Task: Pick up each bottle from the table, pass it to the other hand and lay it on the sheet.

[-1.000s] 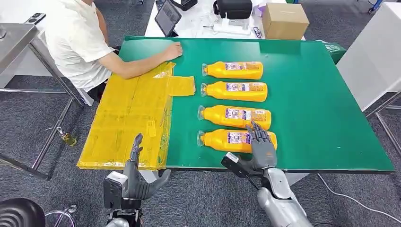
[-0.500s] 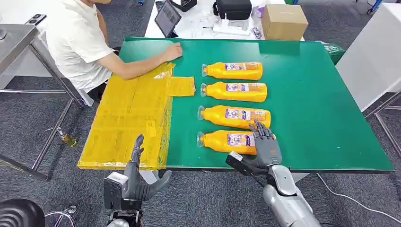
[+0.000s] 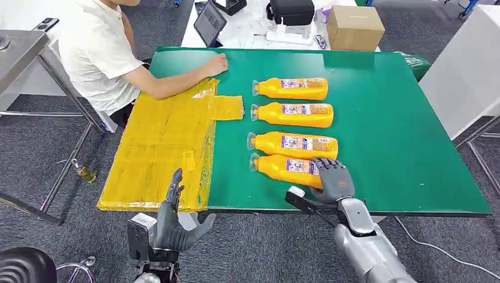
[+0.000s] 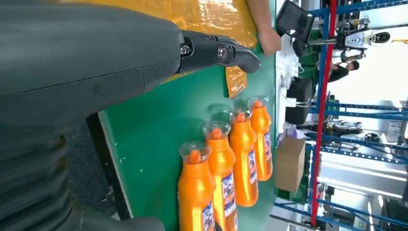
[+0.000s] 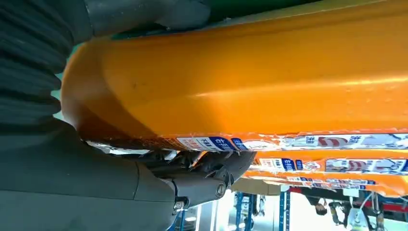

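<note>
Four orange bottles lie side by side on the green table (image 3: 401, 130). My right hand (image 3: 333, 183) grips the base end of the nearest bottle (image 3: 283, 168), fingers curled over it; its cap end points toward the sheet and it lies slightly skewed. In the right wrist view that bottle (image 5: 264, 82) sits between thumb and fingers (image 5: 202, 178). The other bottles (image 3: 292, 144), (image 3: 292, 113), (image 3: 290, 88) lie behind it. The yellow sheet (image 3: 159, 147) covers the table's left part. My left hand (image 3: 174, 221) is open, fingers up, just below the front edge by the sheet's corner.
A person in a white shirt (image 3: 94, 53) sits at the far left with a hand (image 3: 217, 62) resting on the table by the sheet's far edge. A cardboard box (image 3: 355, 25) and a tablet (image 3: 209, 20) stand on a white table behind.
My right hand's fingers have curled down onto the nearest bottle's base, and the bottle has slid slightly back and turned askew. The left hand has barely shifted.
</note>
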